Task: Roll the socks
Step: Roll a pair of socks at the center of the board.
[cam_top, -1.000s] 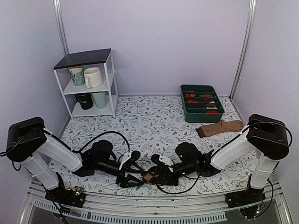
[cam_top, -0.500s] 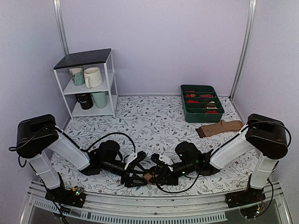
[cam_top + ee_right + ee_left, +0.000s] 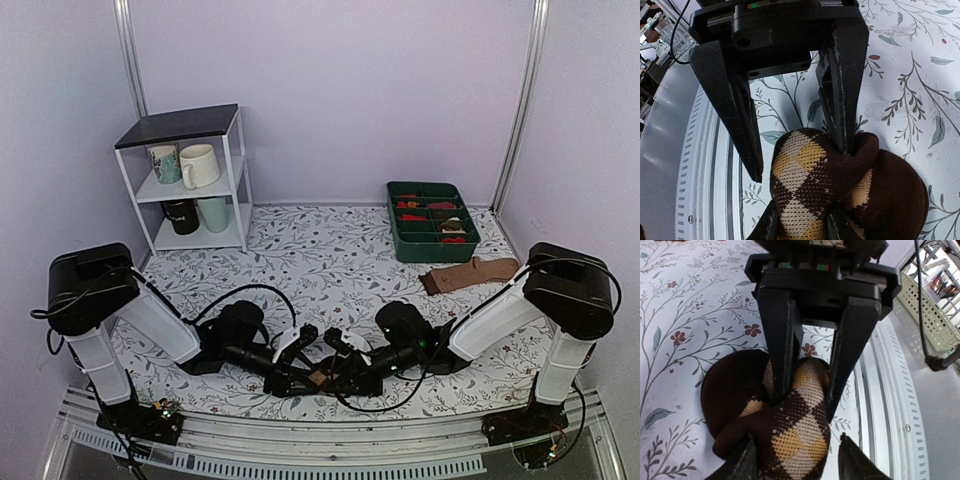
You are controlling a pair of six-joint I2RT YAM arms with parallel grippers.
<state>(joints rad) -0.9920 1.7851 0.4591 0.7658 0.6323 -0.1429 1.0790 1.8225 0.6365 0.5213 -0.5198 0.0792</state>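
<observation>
— Where are the socks?
— The socks (image 3: 318, 378) lie bunched in a brown and tan argyle lump at the middle of the counter's (image 3: 330, 260) near edge, between the two arms.
— What about the right fingers?
— The right fingers (image 3: 782, 340) stand narrow, clamped on the argyle fold. One is pressed into the crease beside the plain dark part, the other against the outer side.
— And the left?
— The left fingers (image 3: 840, 100) are spread wider. One is tucked into the lump's crease; the other stands just beside the knit, apart from it.
— Anything else?
— A tan sock (image 3: 470, 274) lies near the right edge, just in front of a green tray (image 3: 437, 252) at the far right corner.
</observation>
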